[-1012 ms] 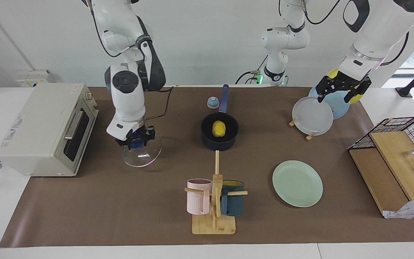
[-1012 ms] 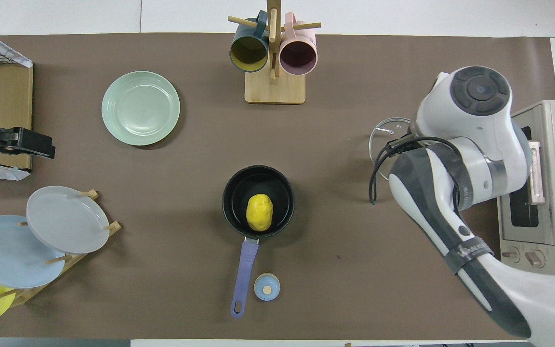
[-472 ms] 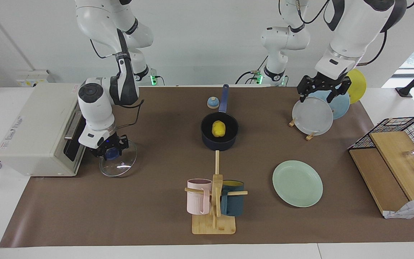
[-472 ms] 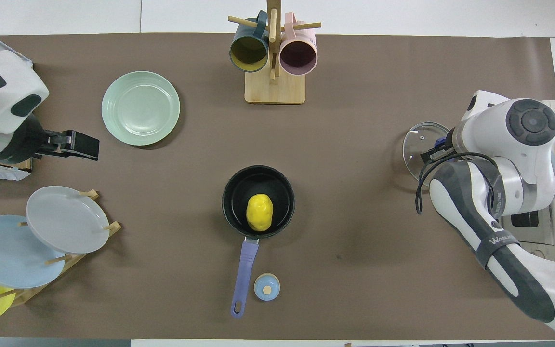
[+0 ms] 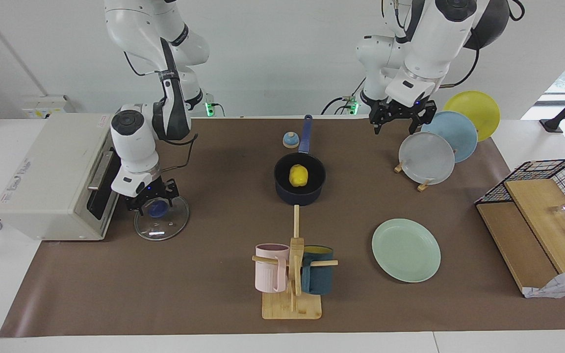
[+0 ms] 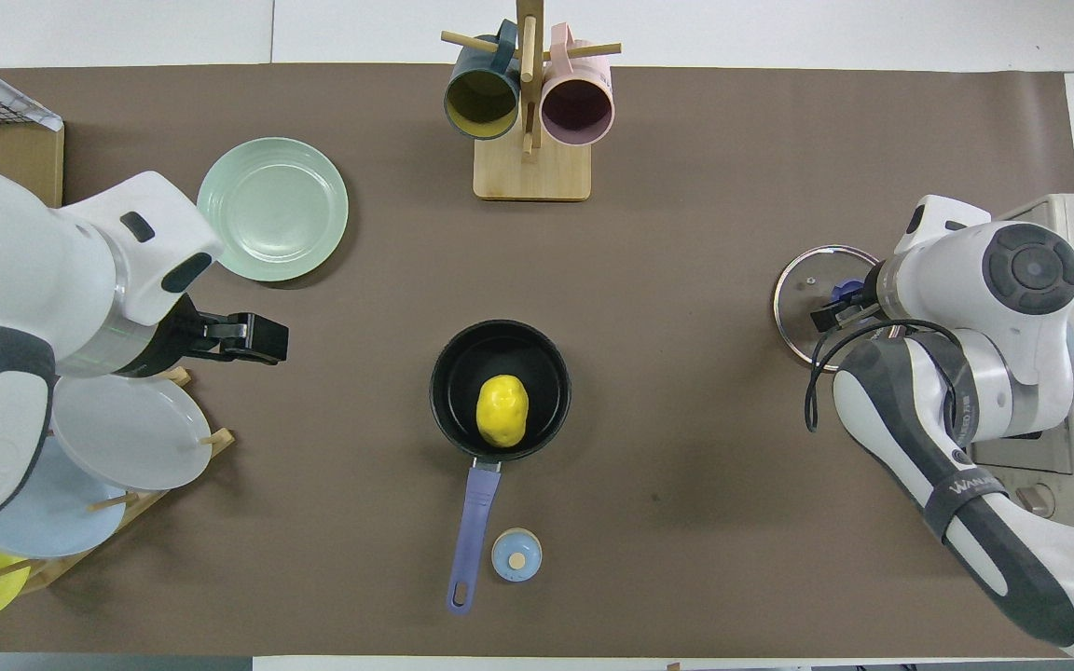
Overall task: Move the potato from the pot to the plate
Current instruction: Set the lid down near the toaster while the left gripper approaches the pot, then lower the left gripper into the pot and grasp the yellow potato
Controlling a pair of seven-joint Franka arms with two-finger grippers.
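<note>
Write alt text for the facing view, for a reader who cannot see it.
A yellow potato sits in the blue pot mid-table; the mint-green plate lies farther from the robots, toward the left arm's end. The right pincer is at a glass lid beside the toaster oven; the left pincer hangs open near the racked plates.

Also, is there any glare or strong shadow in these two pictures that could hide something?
Facing view: one small white glint on the glass lid, nothing hidden by it; the potato shows plainly inside the dark pot. Overhead view: only soft, thin shadows, for example along the plate edge; no glare on the potato.
</note>
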